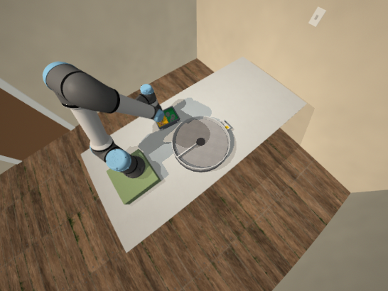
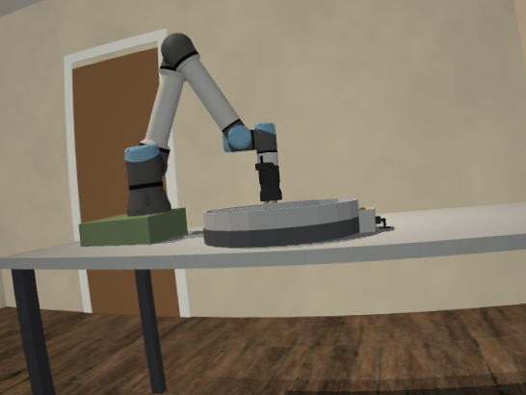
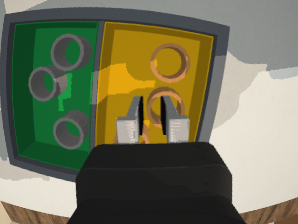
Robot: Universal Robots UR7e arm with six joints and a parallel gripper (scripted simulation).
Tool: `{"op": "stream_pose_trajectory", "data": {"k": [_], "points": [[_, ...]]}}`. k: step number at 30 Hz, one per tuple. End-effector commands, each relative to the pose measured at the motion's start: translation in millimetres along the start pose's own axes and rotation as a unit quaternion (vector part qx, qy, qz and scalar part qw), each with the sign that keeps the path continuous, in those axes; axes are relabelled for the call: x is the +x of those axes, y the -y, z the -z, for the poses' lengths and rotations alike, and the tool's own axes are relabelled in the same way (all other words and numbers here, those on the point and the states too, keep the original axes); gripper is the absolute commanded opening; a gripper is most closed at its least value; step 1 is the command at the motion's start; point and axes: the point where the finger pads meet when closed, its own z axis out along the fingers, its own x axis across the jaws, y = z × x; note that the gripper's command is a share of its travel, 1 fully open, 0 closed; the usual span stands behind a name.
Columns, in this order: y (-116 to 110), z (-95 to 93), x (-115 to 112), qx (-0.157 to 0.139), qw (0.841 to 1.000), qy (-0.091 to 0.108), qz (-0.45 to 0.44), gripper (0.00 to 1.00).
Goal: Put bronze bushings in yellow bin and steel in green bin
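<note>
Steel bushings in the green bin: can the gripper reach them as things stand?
Probably yes: the green bin is open on top, and the gripper hangs over the yellow bin right beside it.
</note>
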Motion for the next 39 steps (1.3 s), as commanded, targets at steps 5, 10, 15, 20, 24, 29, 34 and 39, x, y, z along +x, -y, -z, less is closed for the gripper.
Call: {"op": "stream_pose_trajectory", "data": {"k": [5,10,15,20,24,29,34,39], "points": [[-0.2,2.5,-0.4,0.0,1.0,0.001,0.0,0.42],[-0.2,3.8,-0.4,0.0,1.0,0.001,0.0,0.42],[-0.2,5.6,-0.4,0.0,1.0,0.001,0.0,0.42],[-0.2,6.9,-0.4,0.0,1.0,0.001,0.0,0.42],[-0.2,6.9,-0.4,0.0,1.0,0.001,0.0,0.42],[-0.2,8.5,-0.4,0.0,1.0,0.001,0.0,0.42],[-0.2,9.8,-0.4,0.0,1.0,0.001,0.0,0.42],[-0.2,12.9,-0.4,0.0,1.0,0.001,0.0,0.42]]}}
